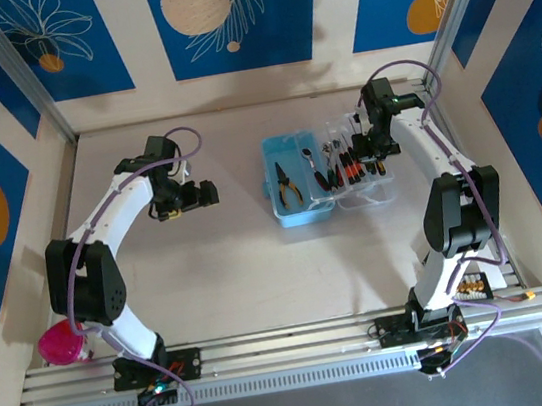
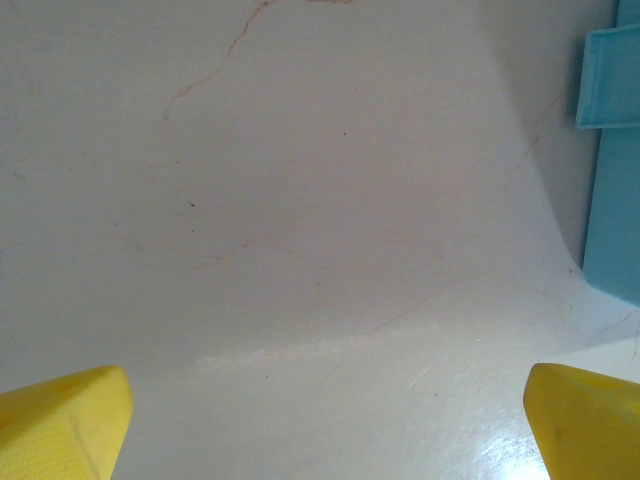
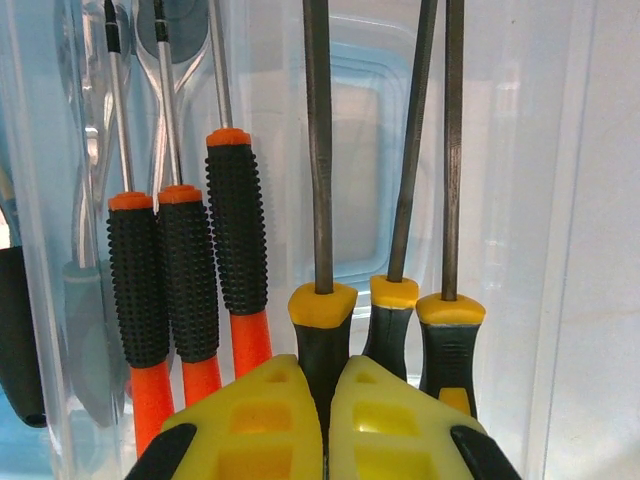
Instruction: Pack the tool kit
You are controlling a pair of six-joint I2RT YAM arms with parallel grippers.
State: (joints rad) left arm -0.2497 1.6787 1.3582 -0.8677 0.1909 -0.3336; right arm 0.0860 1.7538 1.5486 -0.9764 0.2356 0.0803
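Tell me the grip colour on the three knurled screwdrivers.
Black grips on the screwdrivers, with orange collars and ends; right wrist view shows it best.

The case (image 1: pixel 305 214) is light blue, screwdrivers (image 3: pixel 237 230) black-studded over orange, fingers (image 3: pixel 270 420) yellow.

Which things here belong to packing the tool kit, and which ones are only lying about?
For the job:
- blue case
- pliers
- orange-handled screwdrivers
- yellow-handled tools

Lying about:
- pink cup, at the table's near left corner
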